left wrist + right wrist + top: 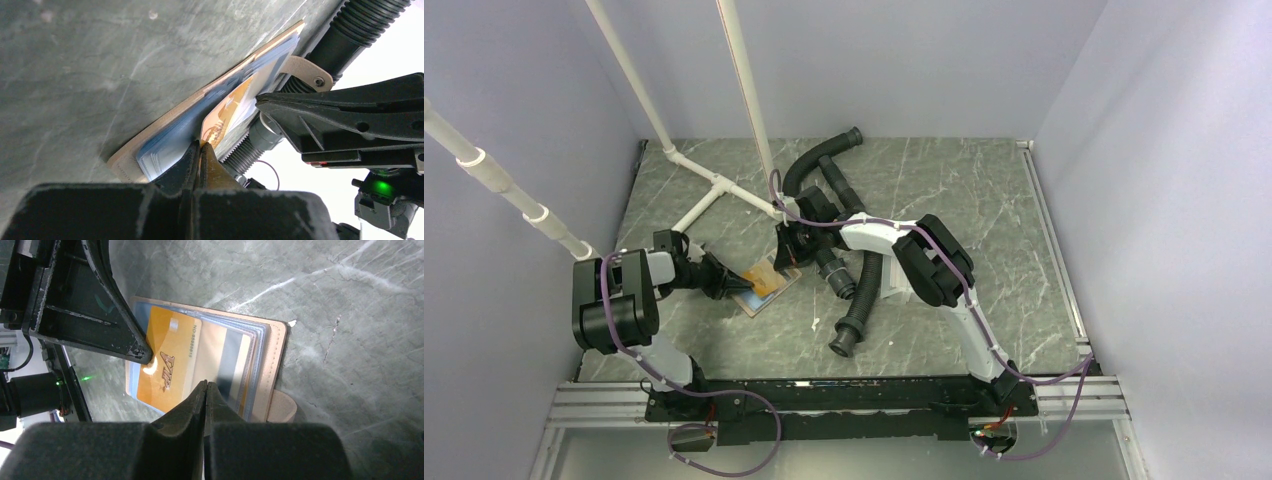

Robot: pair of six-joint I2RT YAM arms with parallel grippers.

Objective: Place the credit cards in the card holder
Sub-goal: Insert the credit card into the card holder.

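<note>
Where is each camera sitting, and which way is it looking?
Top camera: high above and behind the robot, looking down at the table; the left arm and right arm show whole, meeting at the card holder.
Left wrist camera: on the left arm, low, looking along its shut left tool at the orange card.
Right wrist camera: on the right arm, looking down past its shut right tool at the same card.
Shared: both wrist views show the orange card, the card holder and the other arm's tool.
</note>
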